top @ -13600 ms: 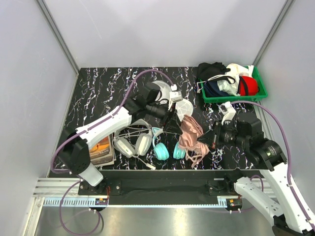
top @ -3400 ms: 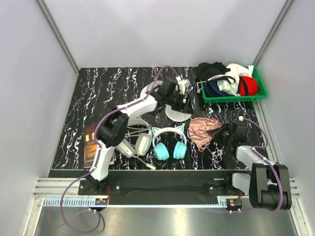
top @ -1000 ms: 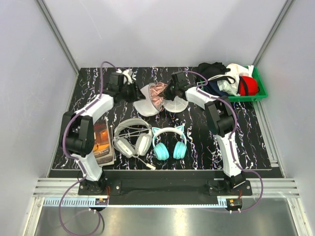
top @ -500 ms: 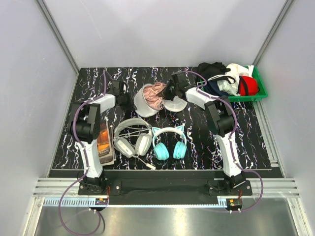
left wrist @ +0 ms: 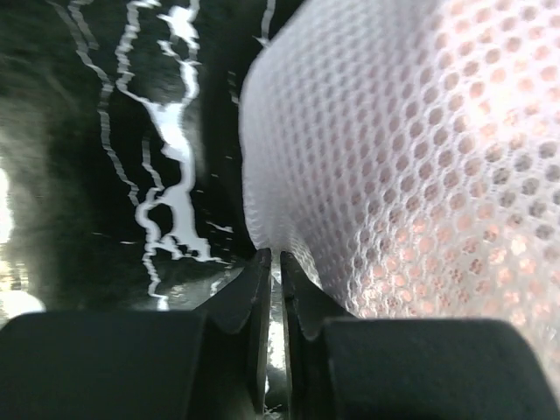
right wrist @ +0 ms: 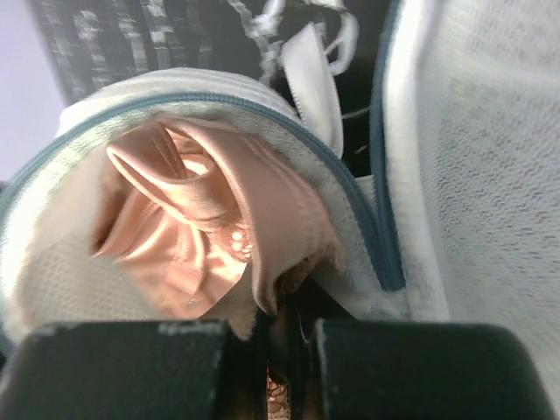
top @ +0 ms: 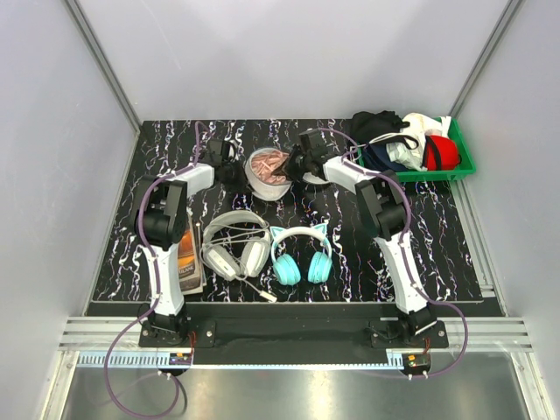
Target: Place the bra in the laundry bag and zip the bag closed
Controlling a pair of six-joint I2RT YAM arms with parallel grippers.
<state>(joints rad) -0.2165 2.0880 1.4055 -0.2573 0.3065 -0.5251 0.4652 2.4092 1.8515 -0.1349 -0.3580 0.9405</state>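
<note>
Ahead of right pincer (right wrist: 282, 328): bra (right wrist: 201, 219) sits in bag (right wrist: 44, 289), zip (right wrist: 381, 175) unclosed. Both pincers pressed together; left pincer (left wrist: 272, 262) nips the bag.

The left arm (top: 164, 267) and the right arm (top: 398, 262) are alike: white rounded links joined by black cylindrical joints, each ending in a black base bolted to a black plate on a silver slotted rail. A thin purple cable (top: 106, 374) loops loosely from each base up along its arm. The left gripper (left wrist: 272, 262) has 2 matte black fingers tapering to thin flat tips, and the right gripper (right wrist: 280, 328) shows 2 blocky matte black fingers with squared edges.
</note>
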